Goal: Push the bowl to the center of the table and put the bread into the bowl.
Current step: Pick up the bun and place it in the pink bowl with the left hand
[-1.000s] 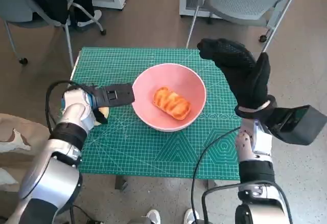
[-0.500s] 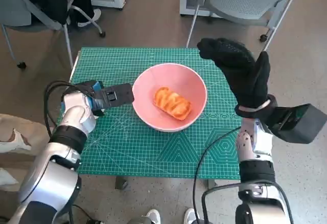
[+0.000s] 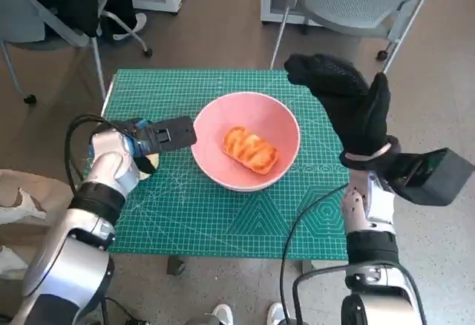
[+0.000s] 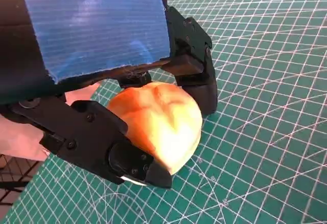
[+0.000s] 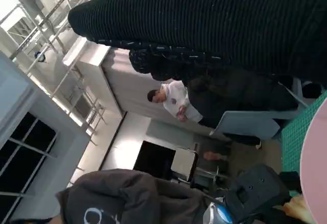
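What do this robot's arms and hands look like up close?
Both forearms are pale grey with black joint rings and black cables looping beside them. The left hand is black, boxy plastic with blue tape across its back and blunt black fingers. The right hand wears a black knitted glove; a black box sits at its wrist.

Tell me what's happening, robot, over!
Left hand grips a bread roll beside the pink bowl. Right hand raised, open. Another bread already in bowl. Nothing blocking.

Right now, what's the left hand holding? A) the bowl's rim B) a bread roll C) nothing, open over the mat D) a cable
B: in the left wrist view the left hand grips a golden bread roll between its black fingers, just above the green mat.
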`<control>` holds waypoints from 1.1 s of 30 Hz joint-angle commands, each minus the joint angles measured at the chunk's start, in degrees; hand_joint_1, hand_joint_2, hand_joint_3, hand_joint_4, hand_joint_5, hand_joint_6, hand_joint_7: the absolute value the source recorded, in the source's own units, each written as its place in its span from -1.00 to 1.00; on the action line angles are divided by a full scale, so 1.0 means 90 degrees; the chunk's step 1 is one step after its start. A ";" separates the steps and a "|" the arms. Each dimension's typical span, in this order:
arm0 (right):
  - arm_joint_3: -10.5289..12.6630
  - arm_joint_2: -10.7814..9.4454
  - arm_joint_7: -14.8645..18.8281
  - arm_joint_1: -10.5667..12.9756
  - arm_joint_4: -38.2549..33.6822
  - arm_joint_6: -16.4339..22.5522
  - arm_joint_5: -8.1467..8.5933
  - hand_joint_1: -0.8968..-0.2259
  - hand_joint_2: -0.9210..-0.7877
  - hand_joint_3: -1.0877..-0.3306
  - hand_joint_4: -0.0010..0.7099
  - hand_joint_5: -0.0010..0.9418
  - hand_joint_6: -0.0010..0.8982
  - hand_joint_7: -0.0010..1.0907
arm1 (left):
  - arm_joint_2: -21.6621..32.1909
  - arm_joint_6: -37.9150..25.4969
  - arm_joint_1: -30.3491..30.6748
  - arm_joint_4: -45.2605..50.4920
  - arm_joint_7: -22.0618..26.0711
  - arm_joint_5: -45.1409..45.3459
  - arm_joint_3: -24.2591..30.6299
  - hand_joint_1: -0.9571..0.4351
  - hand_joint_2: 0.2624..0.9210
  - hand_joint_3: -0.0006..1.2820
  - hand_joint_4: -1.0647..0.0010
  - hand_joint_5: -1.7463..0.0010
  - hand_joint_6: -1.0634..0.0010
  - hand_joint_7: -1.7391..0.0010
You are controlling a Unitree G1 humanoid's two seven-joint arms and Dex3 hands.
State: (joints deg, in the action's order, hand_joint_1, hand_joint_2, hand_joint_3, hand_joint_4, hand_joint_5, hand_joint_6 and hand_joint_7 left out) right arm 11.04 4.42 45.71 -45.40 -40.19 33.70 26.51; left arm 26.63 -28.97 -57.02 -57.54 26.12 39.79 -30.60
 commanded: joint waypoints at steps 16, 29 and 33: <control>-0.0010 -0.0057 0.0048 -0.0018 -0.0199 0.0081 -0.0085 -0.36 -1.00 -0.55 -0.65 -1.00 -1.00 -0.36 | 0.1041 -0.1397 0.0544 0.4266 0.0865 0.0333 0.0545 0.38 -0.06 0.04 -0.33 -0.61 -0.33 -0.21; -0.0005 -0.0053 0.0083 -0.0057 -0.0275 0.0145 -0.0078 -0.36 -1.00 -0.55 -0.65 -1.00 -1.00 -0.37 | 0.1261 -0.1536 0.0429 0.6305 0.1151 0.0571 0.1037 0.38 -0.26 0.25 -0.26 -0.74 -0.33 -0.23; -0.0002 -0.0057 0.0097 -0.0072 -0.0300 0.0167 -0.0075 -0.36 -1.00 -0.55 -0.65 -1.00 -1.00 -0.37 | 0.1060 -0.1431 0.0289 0.6552 0.1036 0.0732 0.1022 0.38 0.09 -0.10 -0.34 -0.58 -0.33 -0.18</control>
State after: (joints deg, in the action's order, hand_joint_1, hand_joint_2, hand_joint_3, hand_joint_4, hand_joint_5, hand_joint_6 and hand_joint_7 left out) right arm 11.06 4.15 46.04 -46.11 -42.02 35.25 26.53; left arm 36.70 -42.26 -52.41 -0.43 35.70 45.12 -21.78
